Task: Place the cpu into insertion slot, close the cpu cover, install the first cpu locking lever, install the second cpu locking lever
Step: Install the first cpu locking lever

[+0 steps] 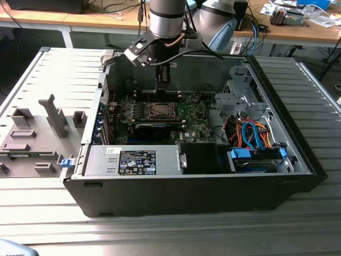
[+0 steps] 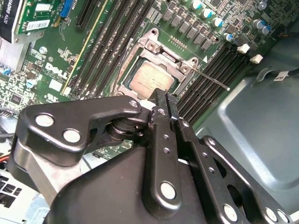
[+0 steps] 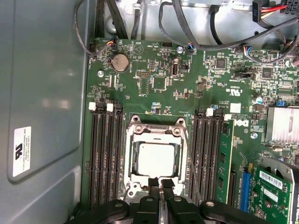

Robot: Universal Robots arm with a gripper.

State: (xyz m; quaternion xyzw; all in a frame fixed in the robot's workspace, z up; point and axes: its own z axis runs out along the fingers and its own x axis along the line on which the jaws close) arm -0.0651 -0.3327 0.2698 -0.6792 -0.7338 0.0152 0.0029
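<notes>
The claw [image 3: 160,183] hangs over the open computer with its two fingertips [image 3: 153,183] drawn almost together, only a thin slit between them, and most likely something gripped. Right under those tips, at the near edge of the socket, lies the cpu [image 3: 156,159], its pale metal top flat inside the insertion slot [image 1: 159,111]. The cpu cover [image 3: 154,130] is down around the chip, framing it. Just beside the claw, a thin locking lever [image 2: 216,80] slants out past the socket's side, clear of the frame. Black memory slots [image 3: 105,154] flank the claw on both sides, set in the green motherboard [image 3: 159,70], which reaches beyond the socket to a coin battery [image 3: 120,62] and looped dark cables [image 3: 187,32]. Farther out stands the grey case wall [image 3: 46,70]. In the exterior view the arm [image 1: 166,18] drops into the black tower case [image 1: 186,192], with a power supply [image 1: 133,160] on the near side and blue and orange cables [image 1: 256,133] off towards the exterior view's right. The case lies on a ribbed grey metal table [image 1: 160,229]; a grey fixture tray [image 1: 37,133] sits at the exterior view's left. Behind the arm run wooden benches [image 1: 80,18] strewn with wires.
</notes>
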